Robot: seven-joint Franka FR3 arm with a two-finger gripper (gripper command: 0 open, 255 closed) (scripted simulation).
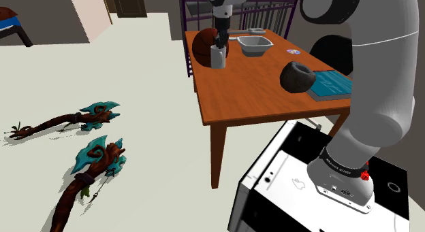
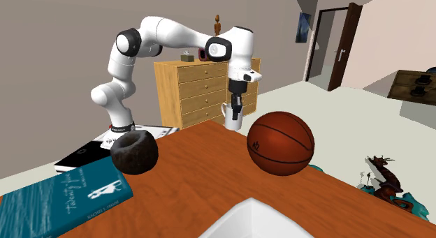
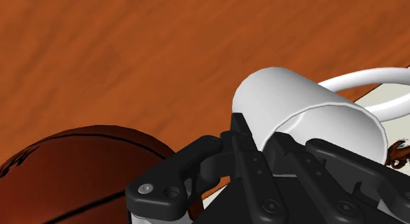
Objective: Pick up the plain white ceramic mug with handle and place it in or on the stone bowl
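**Inspector:** Position of the white mug (image 1: 218, 58)?

**Assessor:** Upright over the far part of the bench (image 1: 259, 101) in the shoulder view, just beside a brown basketball (image 1: 202, 47). Its handle is turned away from the ball. I cannot tell whether its base touches the wood.

**Inspector:** Condition of the gripper (image 1: 219, 41)?

**Assessor:** It points down from above and is closed to a narrow gap on the mug's rim. The wrist view has the black fingers (image 3: 246, 157) clasping the mug's wall.

**Inspector:** The stone bowl (image 1: 297, 76)?

**Assessor:** Dark and rough, standing on the bench well apart from the mug, just beside a teal book (image 1: 330, 84). A white tray (image 1: 255, 45) sits between the two, further back.

**Inspector:** Any writing?

**Assessor:** In the second exterior view the book's cover carries a slanted white script title with a smaller line beneath it. Neither can be read with confidence. There is small lettering on the ring at the arm's base, also illegible.
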